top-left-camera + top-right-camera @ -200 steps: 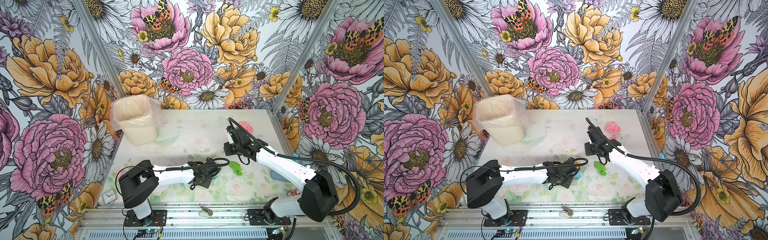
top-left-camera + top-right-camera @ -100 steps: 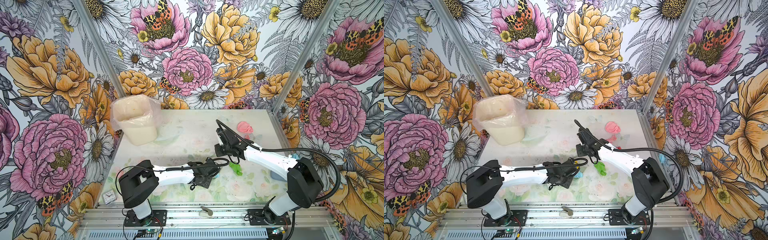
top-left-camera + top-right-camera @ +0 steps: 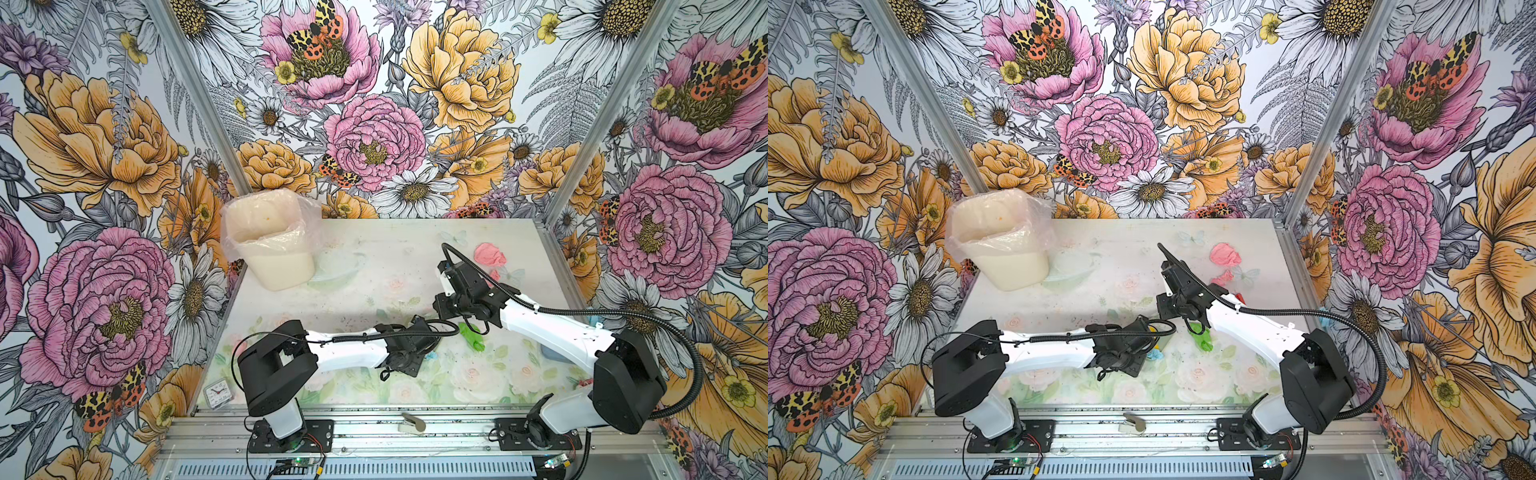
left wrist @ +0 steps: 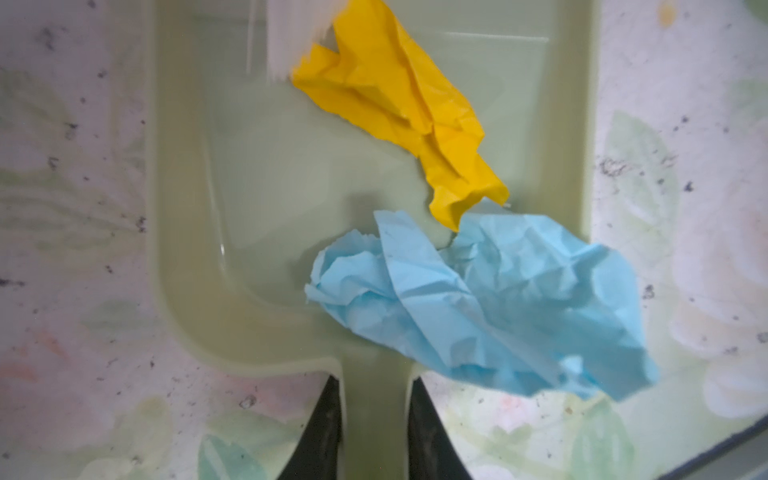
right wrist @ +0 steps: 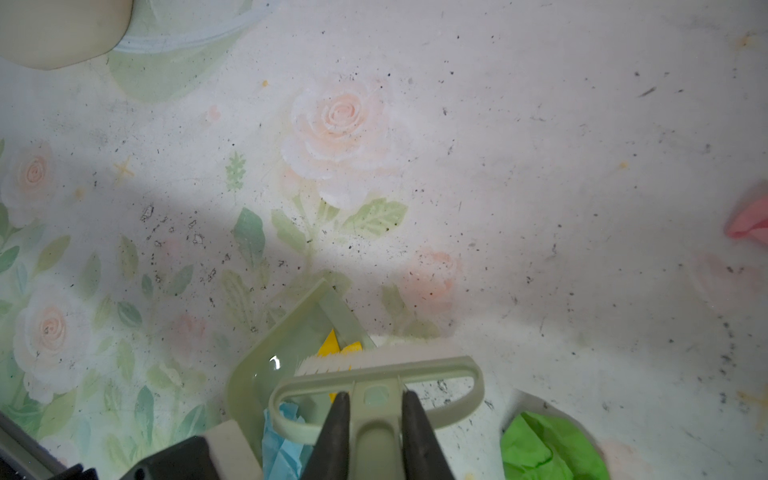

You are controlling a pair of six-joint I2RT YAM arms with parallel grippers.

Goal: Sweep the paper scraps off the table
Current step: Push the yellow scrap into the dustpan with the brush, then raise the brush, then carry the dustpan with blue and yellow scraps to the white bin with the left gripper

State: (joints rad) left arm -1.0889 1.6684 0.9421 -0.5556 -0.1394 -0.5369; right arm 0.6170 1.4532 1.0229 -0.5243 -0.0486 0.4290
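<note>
My left gripper [image 4: 374, 382] is shut on the handle of the pale green dustpan [image 4: 257, 187], which lies flat on the table [image 3: 374, 257]. A yellow scrap [image 4: 399, 112] and a light blue scrap [image 4: 490, 299] lie in the pan. The blue one hangs over its rim. My right gripper [image 5: 375, 397] is shut on the green brush [image 5: 374, 365], its white bristles at the pan's mouth beside the yellow scrap. A green scrap [image 3: 471, 334] lies on the table just right of the brush. Pink scraps [image 3: 1224, 254] and a red scrap [image 3: 1239, 296] lie at the far right.
A cream bin [image 3: 270, 245] with a clear plastic liner stands at the table's back left corner. A small clock [image 3: 216, 392] sits at the front left corner. Both arms meet near the table's middle, in front of the flowered walls.
My right gripper has shifted a little left with the brush, toward the dustpan. The left arm and the dustpan have stayed put.
</note>
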